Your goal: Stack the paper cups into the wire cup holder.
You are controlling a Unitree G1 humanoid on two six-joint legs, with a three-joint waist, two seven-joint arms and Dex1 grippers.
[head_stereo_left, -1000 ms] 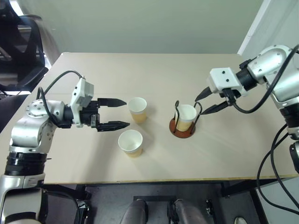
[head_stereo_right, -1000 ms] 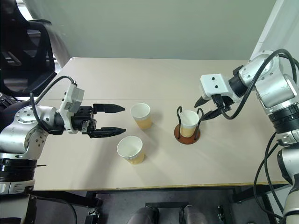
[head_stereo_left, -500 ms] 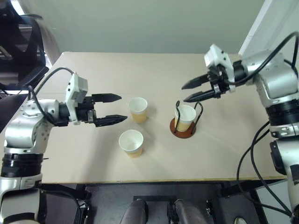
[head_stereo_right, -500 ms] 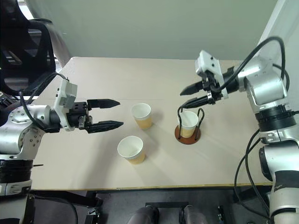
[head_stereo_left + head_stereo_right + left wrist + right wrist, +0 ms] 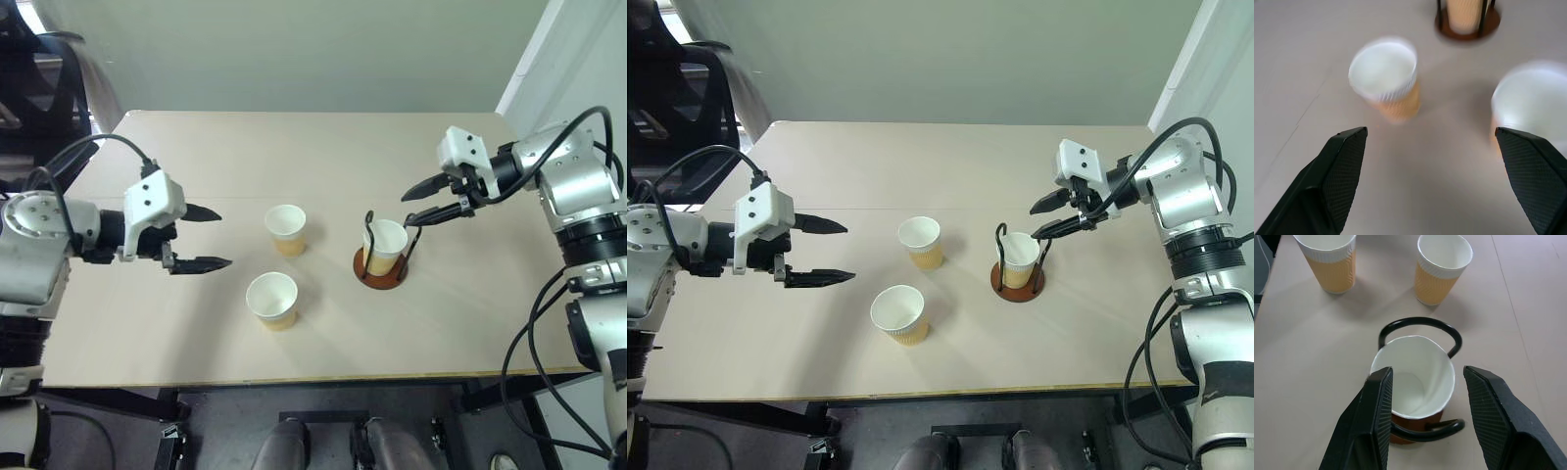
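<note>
Standing upright inside the wire cup holder [image 5: 381,266], one paper cup [image 5: 385,244] sits between the black wire loops on the reddish-brown base, toward the right of the table [image 5: 323,147]. The right gripper [image 5: 423,201] hovers just beside this cup's rim, its two fingers spread apart and clamped on nothing. Two more cups stand loose near the middle of the table: the farther cup [image 5: 285,229] and the nearer cup [image 5: 272,300], apart from each other. The left gripper [image 5: 209,238] is well to their left, its fingers wide apart and empty. No brand, label or writing can be read on anything.
</note>
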